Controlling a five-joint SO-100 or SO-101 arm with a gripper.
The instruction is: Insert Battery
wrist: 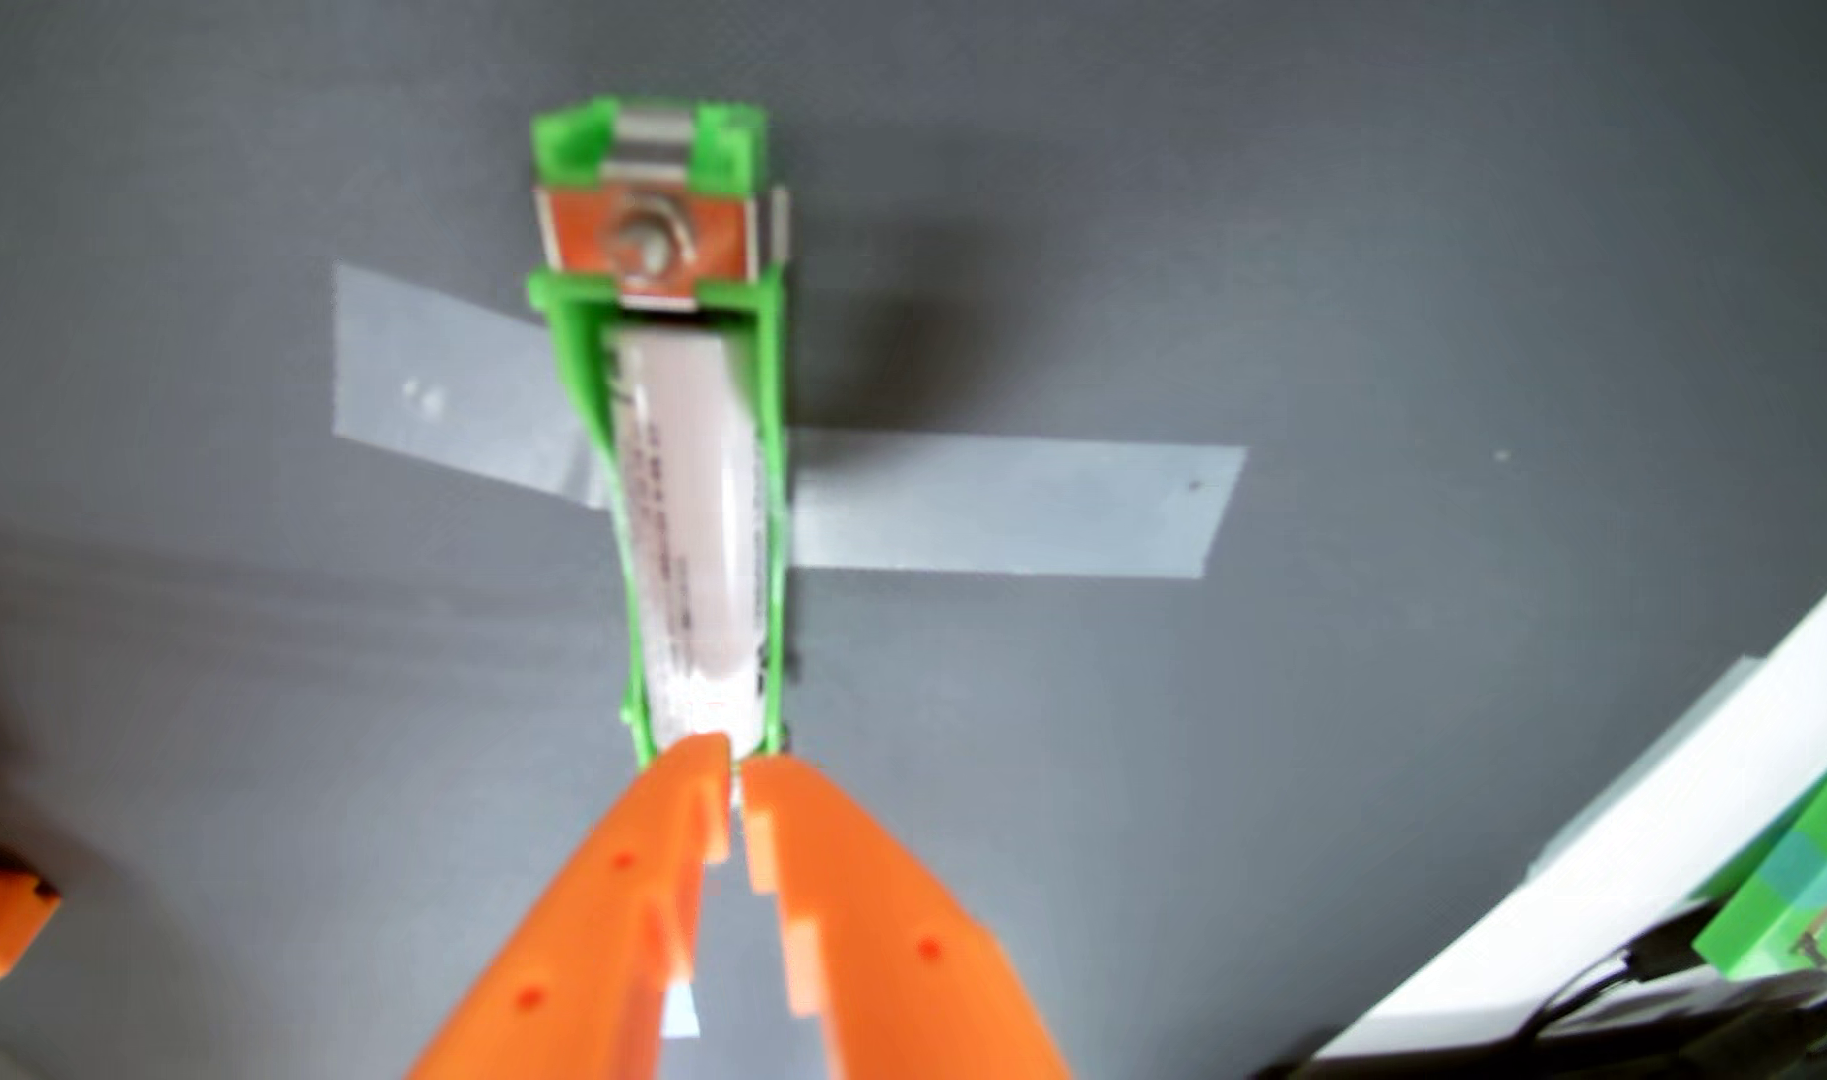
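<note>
- In the wrist view, a grey surface [1408, 260] was seen from above, slightly blurred.
- A green holder [774, 415] was fixed to the surface, running lengthwise away from the camera; no edge of the surface could be made out around it, so its place relative to the edges could not be told.
- Two strips of pale tape [1013, 504] were laid across the holder, one to each side, pressed flat on the surface.
- A whitish battery [696, 519] with dark print along its side was lying inside the holder, between the green side walls.
- At the far end of the holder a metal contact plate [644, 244] with a bolt head in its middle was seen, the battery's far end being just beside it.
- The orange hand [735, 768] was brought in from the bottom edge of the picture, its two fingers [618, 935] almost closed, with only a thin slit left between the tips.
- The tips were placed against the battery's near end; nothing was gripped between them.
- A white bar [1615, 862] and a green part [1813, 914] were seen at the lower right corner of the picture.
</note>
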